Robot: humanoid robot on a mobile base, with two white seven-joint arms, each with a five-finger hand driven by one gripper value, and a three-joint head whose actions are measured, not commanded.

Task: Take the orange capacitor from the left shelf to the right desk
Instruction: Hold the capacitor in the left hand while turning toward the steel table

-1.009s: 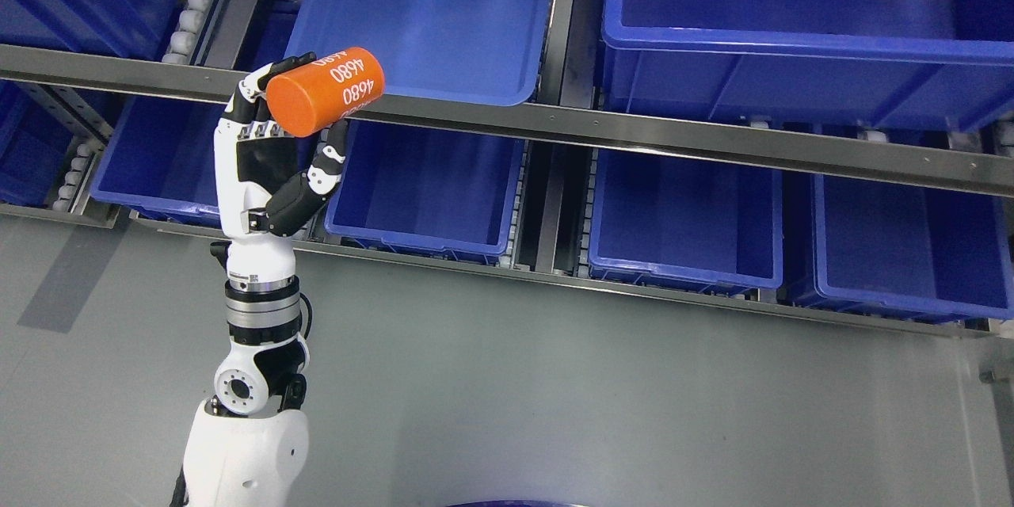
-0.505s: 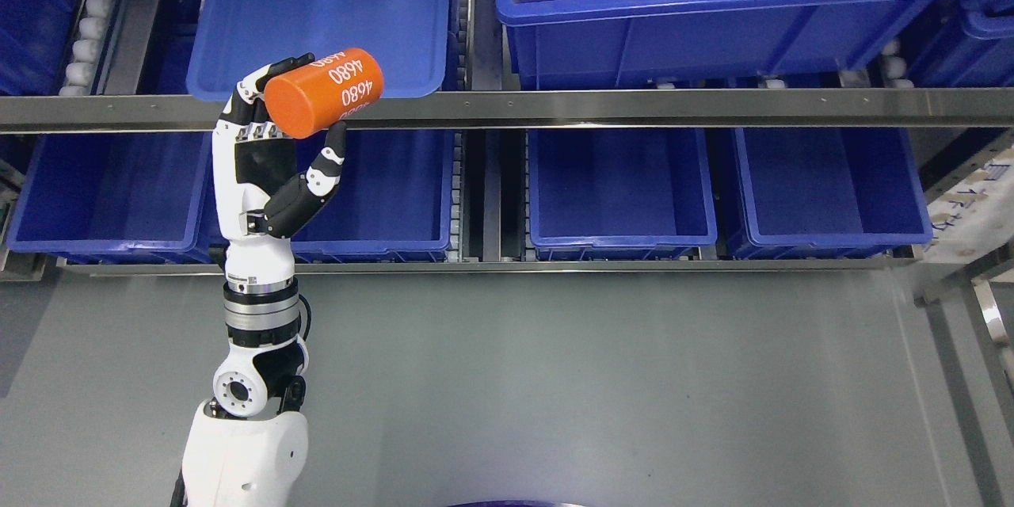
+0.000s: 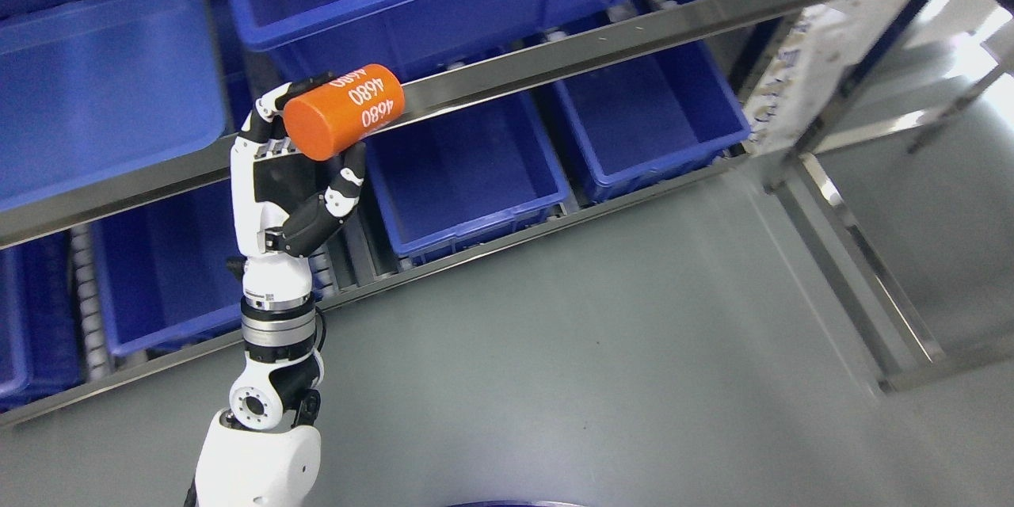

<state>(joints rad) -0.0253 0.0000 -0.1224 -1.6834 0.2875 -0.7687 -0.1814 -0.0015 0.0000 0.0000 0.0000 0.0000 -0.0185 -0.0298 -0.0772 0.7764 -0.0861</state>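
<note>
The whole view has swung right since a moment ago, so the shelf (image 3: pixel 507 71) now slides toward 10 o'clock. The left hand (image 3: pixel 293 174) keeps its fingers closed around the orange capacitor (image 3: pixel 343 111); I judge the carry to the desk is under way.

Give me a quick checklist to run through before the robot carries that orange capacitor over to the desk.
1. Grasp: left hand is closed on the orange capacitor, fingers over the top, thumb below. Ok.
2. Capacitor clear of the blue bins: it is held in front of the shelf rail, not inside a bin. Ok.
3. Grip security: the can is held around its middle and tilts. Cannot tell.
4. Floor to the right shows nothing in the way. Ok.
5. Desk in sight: legs and frame visible at the right. Ok.
6. Right arm position: out of view. Cannot tell.
</note>
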